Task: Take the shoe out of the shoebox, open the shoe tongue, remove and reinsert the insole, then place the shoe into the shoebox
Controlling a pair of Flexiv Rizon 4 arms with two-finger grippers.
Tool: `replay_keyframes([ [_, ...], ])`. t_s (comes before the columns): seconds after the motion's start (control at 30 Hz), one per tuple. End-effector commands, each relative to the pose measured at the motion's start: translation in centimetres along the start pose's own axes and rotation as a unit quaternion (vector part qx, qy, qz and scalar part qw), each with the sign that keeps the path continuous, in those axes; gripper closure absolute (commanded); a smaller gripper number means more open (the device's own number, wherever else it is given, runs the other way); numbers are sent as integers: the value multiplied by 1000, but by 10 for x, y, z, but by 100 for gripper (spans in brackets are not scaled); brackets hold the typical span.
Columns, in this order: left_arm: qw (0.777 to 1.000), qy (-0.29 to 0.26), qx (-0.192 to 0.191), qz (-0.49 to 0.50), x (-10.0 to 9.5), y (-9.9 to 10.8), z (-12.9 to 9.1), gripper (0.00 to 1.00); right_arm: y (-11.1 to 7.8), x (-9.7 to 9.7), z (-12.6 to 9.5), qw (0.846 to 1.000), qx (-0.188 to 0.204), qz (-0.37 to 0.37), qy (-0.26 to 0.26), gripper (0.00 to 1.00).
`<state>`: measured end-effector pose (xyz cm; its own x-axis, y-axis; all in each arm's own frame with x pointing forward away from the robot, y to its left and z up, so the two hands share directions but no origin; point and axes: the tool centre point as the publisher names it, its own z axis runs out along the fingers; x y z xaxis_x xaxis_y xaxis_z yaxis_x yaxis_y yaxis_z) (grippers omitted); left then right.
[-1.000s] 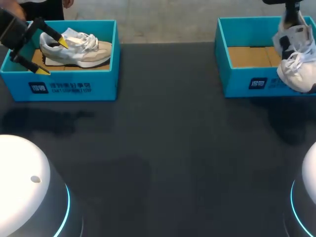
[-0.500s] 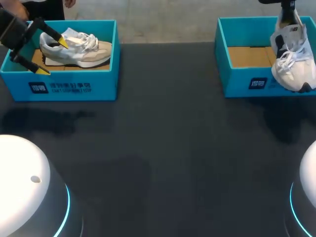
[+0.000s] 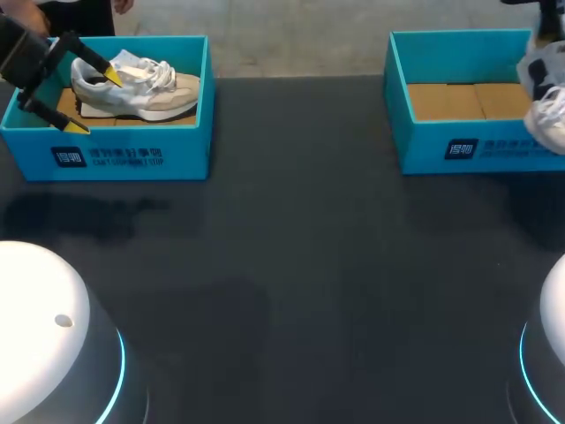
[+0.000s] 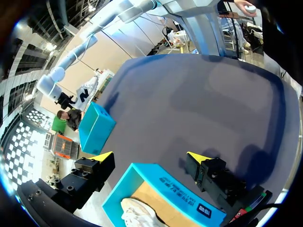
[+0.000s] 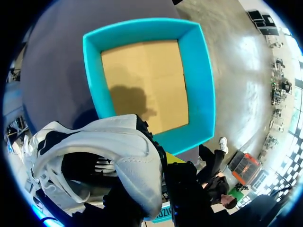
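Note:
A beige and white shoe (image 3: pixel 137 88) lies in the blue shoebox (image 3: pixel 132 155) at the table's far left. My left gripper (image 3: pixel 94 101) hangs open over that box's left end. In the left wrist view its yellow tips (image 4: pixel 102 156) stand wide apart above the box wall (image 4: pixel 175 187) and the shoe (image 4: pixel 137 213). A second blue shoebox (image 3: pixel 459 146) at the far right shows only its bare cardboard floor (image 5: pixel 147 80). My right gripper (image 5: pixel 158 163) is shut on the heel collar of a white shoe with black trim (image 5: pixel 94 161), held above that box's right end (image 3: pixel 546 97).
The dark table (image 3: pixel 300 265) stretches between the two boxes. Two white rounded robot bases (image 3: pixel 44 336) sit at the near corners. From the left wrist, the right shoebox (image 4: pixel 97 127) is far ahead across the table.
My right arm has carried the white shoe to the right, so it now sits partly past the head view's edge. The left arm and its shoe have not moved.

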<state>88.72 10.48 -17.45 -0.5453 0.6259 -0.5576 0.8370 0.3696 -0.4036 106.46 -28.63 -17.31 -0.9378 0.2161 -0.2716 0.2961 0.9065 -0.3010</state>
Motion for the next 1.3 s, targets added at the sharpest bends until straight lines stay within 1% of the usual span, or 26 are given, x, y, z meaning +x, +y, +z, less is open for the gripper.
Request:
replay_keyframes([
  [0.03, 1000, 1, -1, 0, 0, -1, -1, 0, -14, -13, 16, 1000, -3, 6, 8, 100],
  [0.17, 1000, 1, -1, 0, 0, -1, -1, 0, -24, -18, 28, 999, 15, 27, 23, 100],
  [0.23, 1000, 1, -1, 0, 0, -1, -1, 0, -27, -18, 29, 999, 12, 40, 27, 100],
  [0.3, 1000, 1, -1, 0, 0, -1, -1, 0, -31, -18, 31, 997, 24, 63, 29, 100],
  [0.37, 1000, 1, -1, 0, 0, -1, -1, 0, -35, -18, 31, 993, 37, 109, 35, 100],
  [0.4, 1000, 1, -1, 0, 0, -1, -1, 0, -38, -19, 31, 990, 33, 133, 43, 100],
  [0.47, 1000, 1, -1, 0, 0, -1, -1, 0, -45, -19, 30, 980, 43, 189, 50, 100],
  [0.5, 1000, 1, -1, 0, 0, -1, -1, 0, -49, -19, 29, 975, 35, 211, 53, 100],
  [0.53, 1000, 1, -1, 0, 0, -1, -1, 0, -52, -19, 27, 968, 41, 243, 51, 100],
  [0.6, 1000, 1, -1, 0, 0, -1, -1, 0, -57, -19, 23, 953, 35, 293, 63, 100],
  [0.63, 1000, 1, -1, 0, 0, -1, -1, 0, -59, -19, 22, 943, 43, 323, 68, 100],
  [0.67, 1000, 1, -1, 0, 0, -1, -1, 0, -62, -19, 23, 934, 34, 347, 80, 100],
  [0.73, 1000, 1, -1, 0, 0, -1, -1, 0, -68, -21, 24, 907, 50, 407, 98, 100],
  [0.77, 1000, 1, -1, 0, 0, -1, -1, 0, -72, -21, 25, 895, 40, 432, 108, 100],
  [0.8, 1000, 1, -1, 0, 0, -1, -1, 0, -76, -22, 26, 876, 53, 465, 114, 100],
  [0.87, 1000, 1, -1, 0, 0, -1, -1, 0, -81, -22, 25, 856, 44, 501, 118, 100],
  [0.9, 1000, 1, -1, 0, 0, -1, -1, 0, -81, -21, 25, 848, 55, 515, 115, 100],
  [0.93, 1000, 1, -1, 0, 0, -1, -1, 0, -82, -21, 23, 845, 50, 521, 108, 100],
  [0.97, 1000, 1, -1, 0, 0, -1, -1, 0, -82, -21, 23, 839, 66, 531, 101, 100],
  [1.03, 1000, 1, -1, 0, 0, -1, -1, 0, -81, -20, 22, 828, 64, 549, 99, 100],
  [1.07, 1000, 1, -1, 0, 0, -1, -1, 0, -81, -20, 22, 815, 84, 565, 98, 100],
  [1.1, 1000, 1, -1, 0, 0, -1, -1, 0, -81, -19, 22, 809, 82, 575, 92, 100],
  [1.17, 1000, 1, -1, 0, 0, -1, -1, 0, -82, -18, 21, 789, 110, 599, 84, 100],
  [1.2, 1000, 1, -1, 0, 0, -1, -1, 0, -83, -17, 20, 783, 108, 607, 83, 100],
  [1.23, 1000, 1, -1, 0, 0, -1, -1, 0, -83, -16, 20, 770, 125, 620, 83, 100],
  [1.3, 1000, 1, -1, 0, 0, -1, -1, 0, -85, -14, 19, 760, 138, 630, 75, 100],
])
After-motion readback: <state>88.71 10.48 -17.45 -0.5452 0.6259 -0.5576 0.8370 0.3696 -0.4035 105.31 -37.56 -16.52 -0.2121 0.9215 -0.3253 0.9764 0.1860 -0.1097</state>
